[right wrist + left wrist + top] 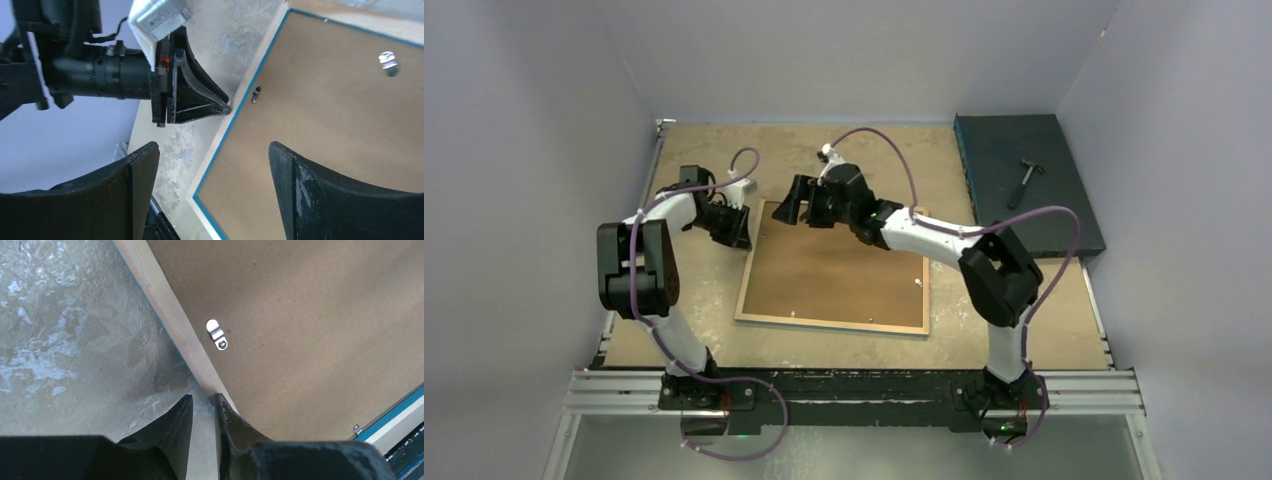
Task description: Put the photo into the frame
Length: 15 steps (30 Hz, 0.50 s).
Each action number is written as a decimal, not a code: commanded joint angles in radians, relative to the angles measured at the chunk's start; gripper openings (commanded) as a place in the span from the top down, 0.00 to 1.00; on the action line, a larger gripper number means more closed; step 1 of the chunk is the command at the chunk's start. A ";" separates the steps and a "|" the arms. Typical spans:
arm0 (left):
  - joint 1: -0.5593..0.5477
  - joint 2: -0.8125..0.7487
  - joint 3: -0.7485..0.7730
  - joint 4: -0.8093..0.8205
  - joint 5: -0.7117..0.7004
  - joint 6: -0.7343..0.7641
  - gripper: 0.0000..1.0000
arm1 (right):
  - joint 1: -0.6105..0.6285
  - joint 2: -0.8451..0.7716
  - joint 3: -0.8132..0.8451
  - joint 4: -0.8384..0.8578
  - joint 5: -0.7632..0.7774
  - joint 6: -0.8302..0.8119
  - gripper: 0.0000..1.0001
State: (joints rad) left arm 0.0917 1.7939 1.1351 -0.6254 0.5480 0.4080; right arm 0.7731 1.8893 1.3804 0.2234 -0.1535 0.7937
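Black fingers of the left pincer [202,399] stand almost closed, with only a narrow slit between them and nothing in it. The wrist view's bottom edge cuts off its body. One fingertip overlaps the pale wooden rail of the frame [165,305]; whether it presses on the wood or hangs just above cannot be told. From those tips the rail runs off toward 11 o'clock. The brown backing board [310,315] fills the view from 12 to 4 o'clock, and a small metal clip [217,334] lies on it just beside the rail.

The right pincer [212,146] gapes wide, empty, over the same corner of the frame; its height above the board is hard to judge.

From above, the frame lies back up at the middle of the table [824,350]. The left pincer is at its 10 o'clock corner and the right at 11 o'clock. The right arm hides most of the far rail. Only a thin line of the blue front shows along the edge. Whether the photo lies under the board cannot be told. At 2 o'clock, well apart, a dark teal slab [994,150] carries a small hammer [1027,178].
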 commanded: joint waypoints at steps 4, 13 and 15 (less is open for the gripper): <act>0.008 0.018 -0.001 0.017 0.072 0.005 0.81 | 0.035 0.198 0.117 0.110 -0.041 0.089 0.22; 0.022 0.046 -0.019 0.010 0.082 0.029 0.89 | 0.076 0.341 0.224 0.117 -0.055 0.100 0.33; 0.022 0.051 -0.024 0.006 0.090 0.038 0.92 | 0.082 0.362 0.248 0.116 -0.055 0.104 0.35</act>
State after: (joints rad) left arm 0.1097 1.8111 1.1339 -0.6228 0.6178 0.4084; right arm 0.8345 2.2448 1.5482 0.2981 -0.1940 0.8833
